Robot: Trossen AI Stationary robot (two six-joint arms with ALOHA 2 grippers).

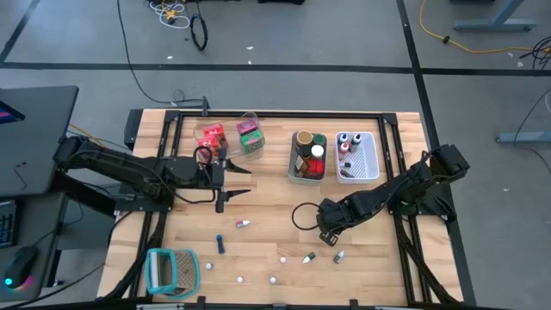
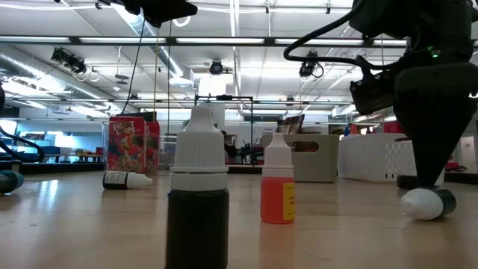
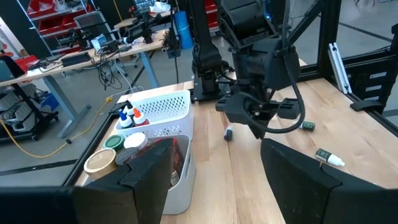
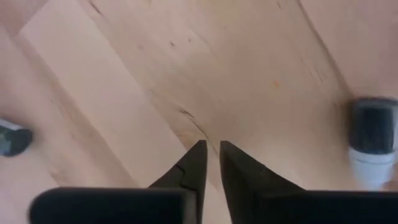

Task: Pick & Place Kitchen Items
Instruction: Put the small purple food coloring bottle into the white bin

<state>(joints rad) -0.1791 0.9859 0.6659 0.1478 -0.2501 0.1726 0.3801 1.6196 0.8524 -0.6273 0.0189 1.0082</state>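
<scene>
Right gripper (image 4: 211, 163) lowered to wooden table (image 1: 275, 215), fingertips nearly together, nothing seen between them; dark white-capped bottle (image 4: 373, 146) lies just beside. Left gripper (image 1: 234, 182) held spread wide near red packets (image 1: 212, 138) in clear bin (image 1: 250, 116).

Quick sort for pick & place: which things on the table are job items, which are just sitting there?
Job items:
- red packet
- green packet
- orange bottle
- dark bottle
- brown jar
- small bottle lying by the right gripper

Just sitting there:
- teal ribbed holder
- grey bin
- white bin
- clear bin
</scene>
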